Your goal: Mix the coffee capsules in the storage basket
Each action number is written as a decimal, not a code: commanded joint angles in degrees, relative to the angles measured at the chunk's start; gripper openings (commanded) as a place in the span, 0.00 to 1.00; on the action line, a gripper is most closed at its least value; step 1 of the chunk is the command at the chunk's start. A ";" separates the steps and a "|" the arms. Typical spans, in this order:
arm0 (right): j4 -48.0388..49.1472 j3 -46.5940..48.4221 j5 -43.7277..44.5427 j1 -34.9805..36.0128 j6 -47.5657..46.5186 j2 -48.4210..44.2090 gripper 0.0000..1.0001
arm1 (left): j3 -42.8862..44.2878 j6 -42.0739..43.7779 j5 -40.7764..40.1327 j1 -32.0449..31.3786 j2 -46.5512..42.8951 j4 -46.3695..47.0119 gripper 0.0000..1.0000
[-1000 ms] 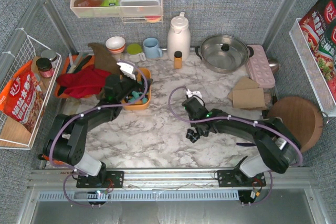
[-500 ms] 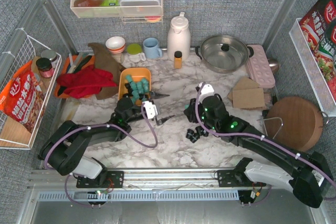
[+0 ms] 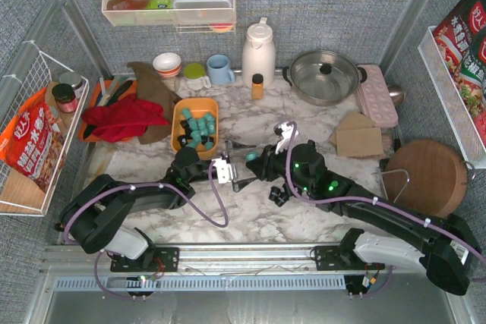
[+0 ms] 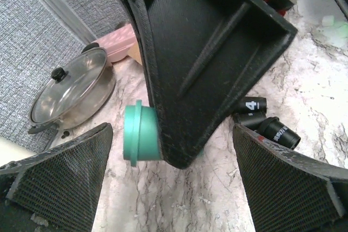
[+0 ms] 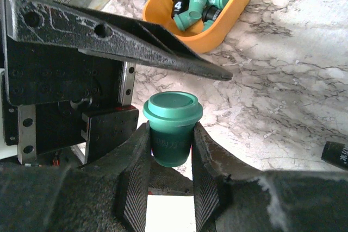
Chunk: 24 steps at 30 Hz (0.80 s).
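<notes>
The orange-yellow storage basket [image 3: 181,121] stands left of centre and holds several teal and black coffee capsules [image 3: 199,125]; it also shows in the right wrist view [image 5: 232,13]. My right gripper [image 3: 254,161] is shut on one teal capsule [image 5: 172,122], held well above the marble. My left gripper [image 3: 238,163] is open and empty, its two fingers straddling the right gripper's tip and that capsule [image 4: 138,134]. A few black capsules [image 3: 279,195] lie loose on the table beside the right arm, also seen in the left wrist view [image 4: 265,123].
A steel lidded pot [image 3: 325,75], a white thermos [image 3: 258,51], a blue mug [image 3: 220,70], bowls and a red cloth [image 3: 121,117] stand along the back. A pink tray [image 3: 377,95], cardboard pieces and a round wooden board [image 3: 429,176] are at the right.
My left gripper has come off the basket to above the table in front of it and stays open. My right gripper has swung left, bringing the teal capsule between the left fingers.
</notes>
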 commanded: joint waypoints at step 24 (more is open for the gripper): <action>-11.20 5.87 15.15 0.98 -7.13 -1.35 0.62 | 7.95 -16.52 -7.33 18.82 4.34 -0.38 0.46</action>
